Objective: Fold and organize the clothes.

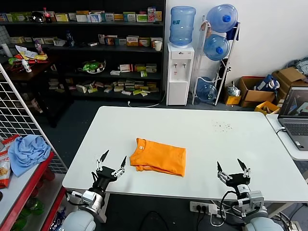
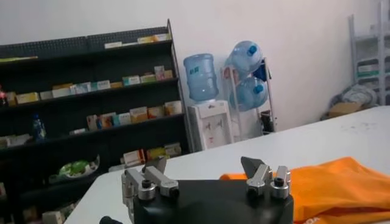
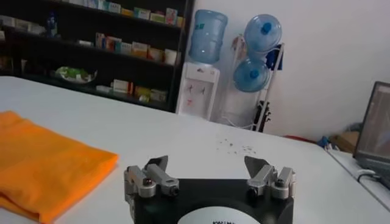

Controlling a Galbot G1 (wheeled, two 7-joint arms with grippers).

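Though already folded compact on the white table [image 1: 202,144], the orange T-shirt [image 1: 160,157] is judged light, limp; pinch its doubled edge. Left gripper [image 1: 111,163] and right gripper [image 1: 233,169] gape empty, flanking it

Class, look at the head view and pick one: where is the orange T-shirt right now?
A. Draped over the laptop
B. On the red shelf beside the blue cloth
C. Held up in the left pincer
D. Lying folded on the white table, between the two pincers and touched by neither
D: the T-shirt lies folded flat on the table, while the left pincer and right pincer both stand open and empty at the near edge.
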